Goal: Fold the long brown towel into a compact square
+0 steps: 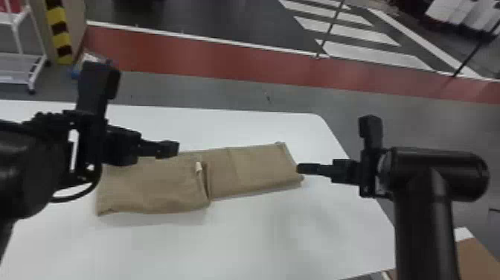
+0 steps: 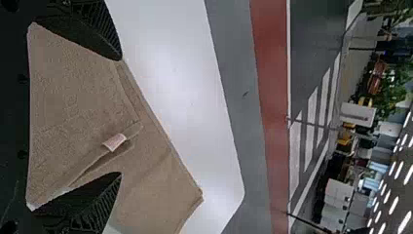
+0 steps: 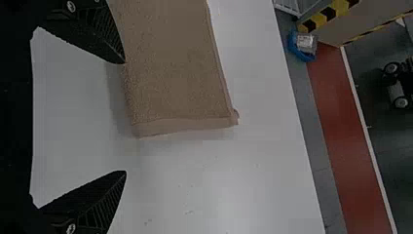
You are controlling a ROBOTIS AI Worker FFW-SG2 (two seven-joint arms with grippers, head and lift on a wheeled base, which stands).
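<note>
Nearest, the black left arm (image 1: 22, 175) is at the left of the frame, the right arm (image 1: 424, 223) at lower right. The left tool (image 2: 121, 116) and right tool (image 3: 125, 117) are wide open, gripping nothing. The brown towel (image 1: 148, 186), partly folded, lies mid-frame on the white tabletop (image 1: 260, 242). Pinching every layer at its right end should keep the fold square. Its pale tag (image 2: 115, 142) is unreadable.
</note>
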